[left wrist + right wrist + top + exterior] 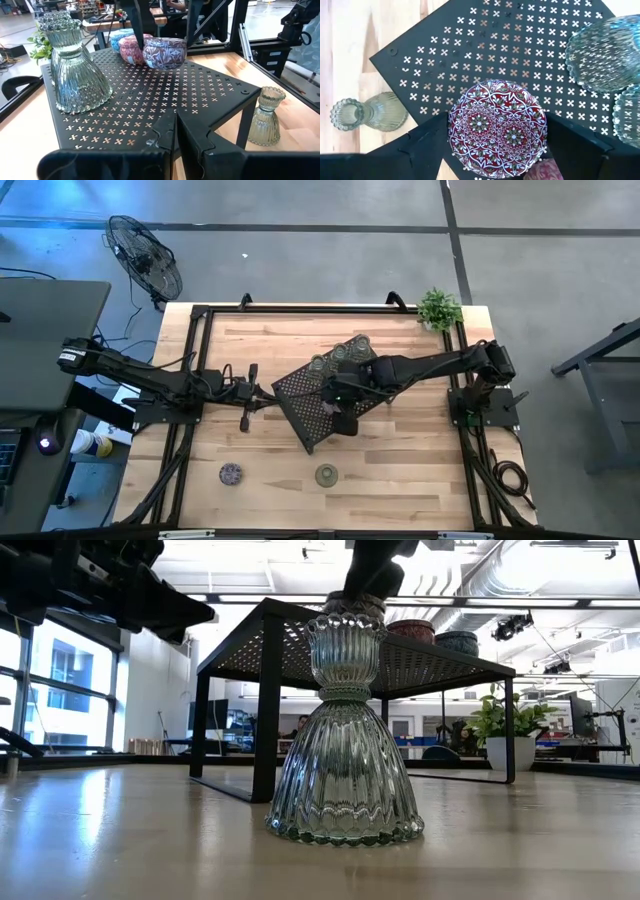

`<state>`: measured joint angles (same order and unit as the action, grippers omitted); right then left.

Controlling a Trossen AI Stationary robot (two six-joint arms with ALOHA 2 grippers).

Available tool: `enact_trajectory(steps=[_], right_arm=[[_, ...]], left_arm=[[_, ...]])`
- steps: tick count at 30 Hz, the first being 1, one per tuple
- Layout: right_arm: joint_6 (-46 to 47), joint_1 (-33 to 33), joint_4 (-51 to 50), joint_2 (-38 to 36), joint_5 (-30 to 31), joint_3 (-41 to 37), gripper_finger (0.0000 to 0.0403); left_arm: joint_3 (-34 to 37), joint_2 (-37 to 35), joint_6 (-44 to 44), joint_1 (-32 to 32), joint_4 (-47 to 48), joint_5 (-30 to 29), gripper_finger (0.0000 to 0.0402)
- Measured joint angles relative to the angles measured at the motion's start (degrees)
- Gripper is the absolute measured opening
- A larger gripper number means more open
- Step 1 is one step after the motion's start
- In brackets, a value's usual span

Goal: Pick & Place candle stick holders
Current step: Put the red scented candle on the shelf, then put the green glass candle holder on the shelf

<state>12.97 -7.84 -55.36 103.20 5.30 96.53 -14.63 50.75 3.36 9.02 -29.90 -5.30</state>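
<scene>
- Left arm: reaches across the left half of the tabletop, its left claw just short of the left corner of the black mesh tray. In the left wrist view the two dark fingers sit nearly together at the tray's edge, with only a thin slit between them and nothing in it.
- Purple-topped holder: stands alone on the front of the tabletop, well left of the tray.
- Clear-greenish holder: stands on the front of the tabletop, in front of the tray; it fills the low view, upright and ribbed, flared at the base.
- The same clear-greenish holder: upright on the wood just beside one tray leg; the right wrist view shows it off the tray's corner.
- Tray top, left wrist view: three tall clear ribbed holders stand near a tray edge; to their right sit a mottled purple-and-white holder, a pink one and a blue one, close together.
- Right claw: over the middle of the tray, reached in from the right. Its fingers are spread wide to either side of a red patterned holder; whether they touch it cannot be told.
- Clear glass holders: on the tray beside the red one, seen from above.
- Potted plant: at the far right corner of the tabletop.
</scene>
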Motion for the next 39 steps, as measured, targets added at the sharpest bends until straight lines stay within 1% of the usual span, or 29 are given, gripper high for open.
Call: enact_trajectory(steps=[12, 18, 22, 27, 32, 34, 36, 38, 39], right_arm=[[-0.01, 0.00, -0.05, 0.00, 0.11, 0.00, 0.0339], [-1.03, 0.00, -0.06, 0.00, 1.79, 0.00, 0.0342], [-1.47, 0.00, -0.06, 0.00, 3.24, 0.00, 0.0331], [-1.57, 0.00, -0.06, -0.04, 3.28, 0.04, 0.0316], [-1.58, -1.14, 0.71, -2.05, 3.74, 0.07, 0.0313], [-1.61, -2.40, 0.54, -3.36, 5.76, 0.10, 0.0308], [-1.99, -4.43, -0.49, -4.67, 8.75, 0.15, 0.0294], [-2.04, -7.34, -1.39, -5.62, 13.29, 0.12, 0.0269], [-1.81, -8.88, -0.27, -6.24, 15.38, -0.74, 0.0254]], left_arm=[[0.00, 0.01, -0.01, -0.01, -0.01, 0.28, 0.0012], [0.00, 0.01, -0.02, -0.01, 0.01, 0.31, 0.0012], [0.00, 0.01, -0.01, -0.01, 0.01, 0.35, 0.0012], [0.00, 0.01, -0.01, -0.01, 0.01, 0.37, 0.0012], [0.00, 0.01, 0.08, -0.01, 0.03, 0.35, 0.0012], [0.00, 0.00, 0.56, -0.01, 0.44, 0.32, 0.0012], [-0.02, -0.01, 0.65, 0.00, 1.30, 0.22, 0.0012], [-0.02, -0.01, 0.47, 0.01, 2.28, 0.21, 0.0012], [-0.02, -0.01, 0.47, 0.00, 2.79, 0.04, 0.0012]])
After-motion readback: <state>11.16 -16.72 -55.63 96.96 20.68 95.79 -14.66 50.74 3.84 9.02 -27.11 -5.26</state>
